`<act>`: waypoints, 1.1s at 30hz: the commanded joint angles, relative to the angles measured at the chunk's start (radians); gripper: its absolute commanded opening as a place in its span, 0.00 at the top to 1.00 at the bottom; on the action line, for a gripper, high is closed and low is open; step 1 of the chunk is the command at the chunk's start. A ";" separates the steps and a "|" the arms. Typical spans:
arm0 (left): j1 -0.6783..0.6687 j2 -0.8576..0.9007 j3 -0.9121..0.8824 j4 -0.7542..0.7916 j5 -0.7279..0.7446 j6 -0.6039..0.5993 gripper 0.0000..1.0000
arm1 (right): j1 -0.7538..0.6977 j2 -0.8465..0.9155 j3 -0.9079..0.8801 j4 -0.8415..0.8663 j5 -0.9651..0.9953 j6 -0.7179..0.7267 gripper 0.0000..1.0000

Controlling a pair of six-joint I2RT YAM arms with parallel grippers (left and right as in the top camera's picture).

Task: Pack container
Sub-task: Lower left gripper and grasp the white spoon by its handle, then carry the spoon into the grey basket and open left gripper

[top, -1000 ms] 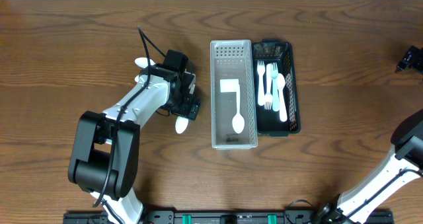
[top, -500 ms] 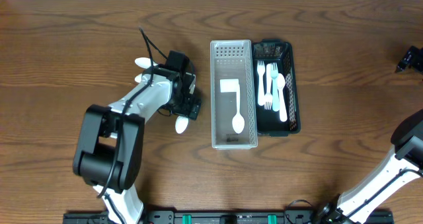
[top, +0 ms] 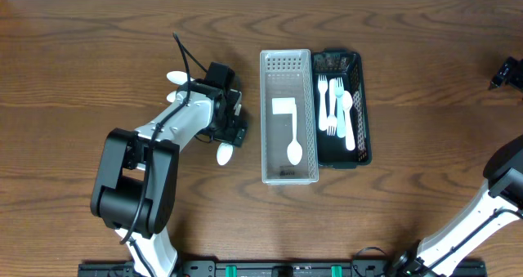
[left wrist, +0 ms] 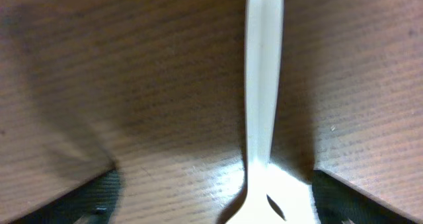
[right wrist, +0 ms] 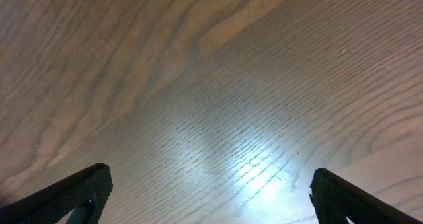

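Three white plastic spoons (top: 223, 154) lie on the wooden surface (top: 98, 48), and a fourth spoon (top: 294, 152) sits in the clear plastic tray (top: 265, 113). The left jaws hang low, open astride one handle. The right jaws are open and empty.

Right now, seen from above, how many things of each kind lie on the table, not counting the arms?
Trays: 2, the clear tray and the black tray
Spoons: 5, three loose on the table, one in each tray
Forks: 3, all in the black tray
White square piece: 1, in the clear tray
Total: 11; cutlery overlapping in the black tray could hide more.
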 commanded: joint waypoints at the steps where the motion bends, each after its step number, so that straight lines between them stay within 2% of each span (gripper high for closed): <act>1: 0.002 0.040 0.000 -0.002 0.012 -0.003 0.39 | 0.006 -0.025 -0.002 0.000 0.002 0.014 0.01; 3: 0.002 0.040 0.000 -0.002 0.011 -0.003 0.59 | 0.006 -0.025 -0.002 0.000 0.002 0.014 0.01; 5: 0.002 0.040 0.000 -0.002 0.011 -0.003 0.70 | 0.006 -0.025 -0.002 0.000 0.002 0.014 0.01; 10: 0.002 0.040 0.000 -0.001 0.011 -0.003 0.81 | 0.006 -0.025 -0.002 0.000 0.002 0.014 0.01; 11: 0.002 0.040 0.000 -0.001 0.011 -0.003 0.88 | 0.006 -0.025 -0.002 0.000 0.002 0.014 0.01; 13: 0.003 0.039 0.002 -0.002 0.011 -0.003 0.94 | 0.006 -0.025 -0.002 0.000 0.002 0.014 0.01; 24: 0.005 0.003 0.100 -0.002 -0.034 -0.003 0.94 | 0.005 -0.025 -0.002 0.000 0.002 0.014 0.01; 33: 0.005 -0.175 0.185 -0.002 -0.068 -0.004 0.94 | 0.004 -0.025 -0.002 0.000 0.002 0.014 0.01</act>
